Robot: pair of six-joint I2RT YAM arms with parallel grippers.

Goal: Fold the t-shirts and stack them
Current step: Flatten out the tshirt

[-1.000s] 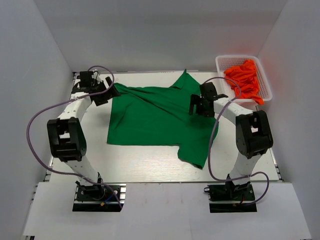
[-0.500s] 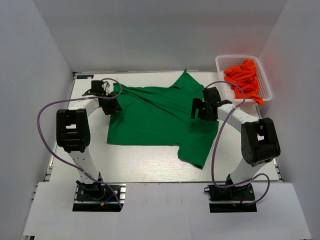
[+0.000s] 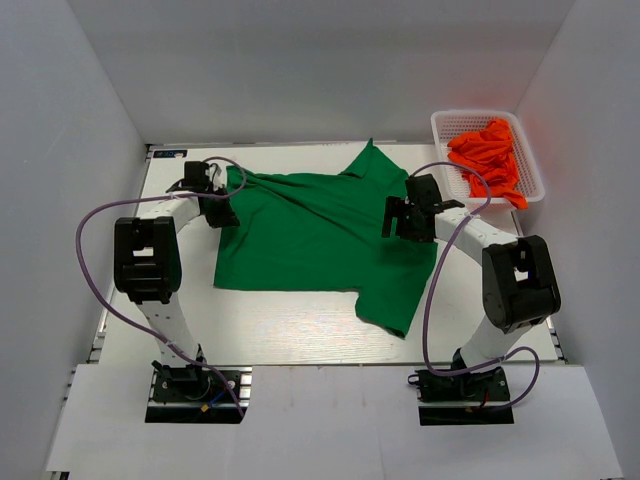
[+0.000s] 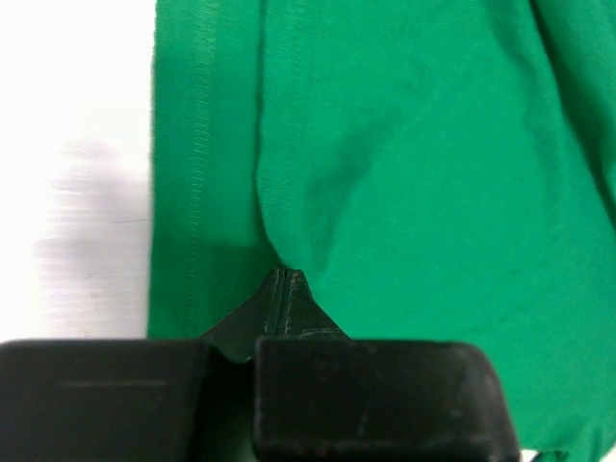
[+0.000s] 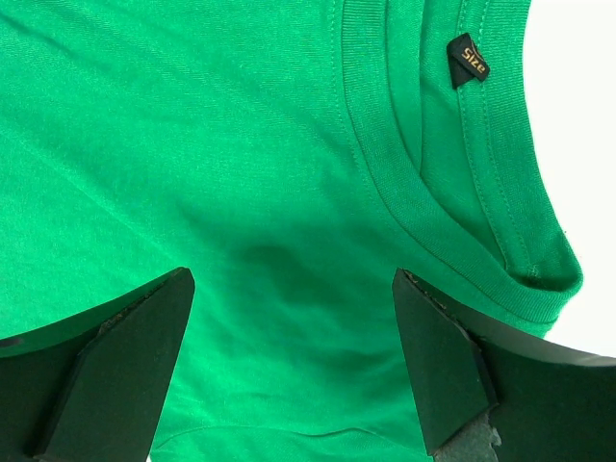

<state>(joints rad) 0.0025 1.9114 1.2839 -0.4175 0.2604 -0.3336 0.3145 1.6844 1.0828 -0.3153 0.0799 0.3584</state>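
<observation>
the green t-shirt (image 3: 320, 235) lies spread in the middle of the table (image 3: 290, 325), mostly flat. one sleeve points to the far edge, the other trails toward the near edge, and loose ridges run across its far left part. the left tool (image 3: 220, 208) sits about midway along the shirt's left edge. its wrist view shows the jaws pressed together, with a pucker of green cloth gathered at their tip, so it seems to have that edge pinched. the right tool (image 3: 403, 217) hovers over the neck end with jaws spread wide and nothing between them; the ribbed collar (image 5: 433, 241) and its size tag (image 5: 467, 61) lie just beside it.

over the last second the left arm drew in, bringing its tool onto the left edge, and the right drew slightly back. in the last half second almost nothing moved. the fold itself looks barely begun.

the orange t-shirts (image 3: 488, 158) wait heaped in the white basket (image 3: 445, 125) at the far right.
</observation>
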